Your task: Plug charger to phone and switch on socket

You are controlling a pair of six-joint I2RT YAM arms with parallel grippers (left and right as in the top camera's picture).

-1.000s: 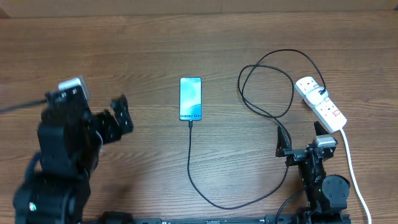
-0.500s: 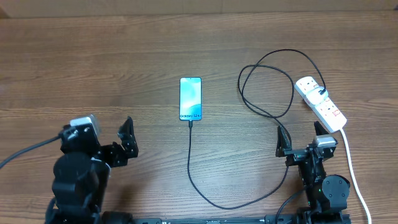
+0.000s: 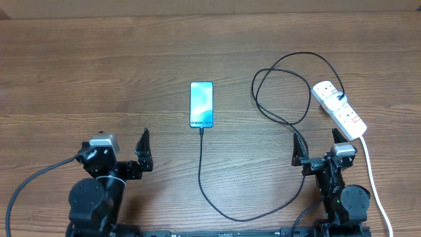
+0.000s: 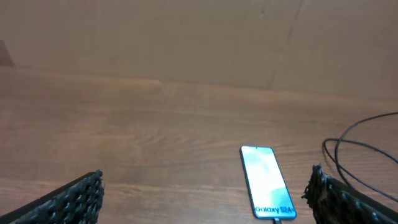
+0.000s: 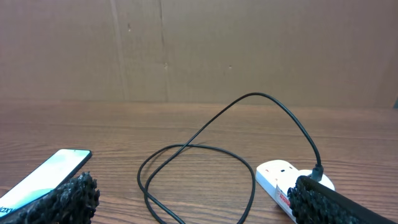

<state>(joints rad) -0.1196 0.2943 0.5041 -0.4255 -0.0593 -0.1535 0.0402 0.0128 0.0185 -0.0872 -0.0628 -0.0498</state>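
Brown wood-grain table (image 3: 66,66) carries everything here, and reading across it the job looks close to finished. At the near left, the left gripper (image 3: 122,153) hovers with its jaws spread wide and nothing between them. Next comes the phone (image 3: 202,104), lying flat near the middle of the table, screen lit teal. The black charger cable (image 3: 200,171) meets the phone's near short edge, so its tip appears to be seated in the port. From there it sweeps toward the front edge, climbs past the right gripper (image 3: 318,148), which also stands wide and empty, and loops to the white power strip (image 3: 339,108) at the far right, where its white plug sits in an outlet. Whether the strip's red switch is on is too small to tell; that is the one step I cannot confirm. Counted: two grippers, one phone, one charger cable, one power strip and one thick white cord (image 3: 372,172).
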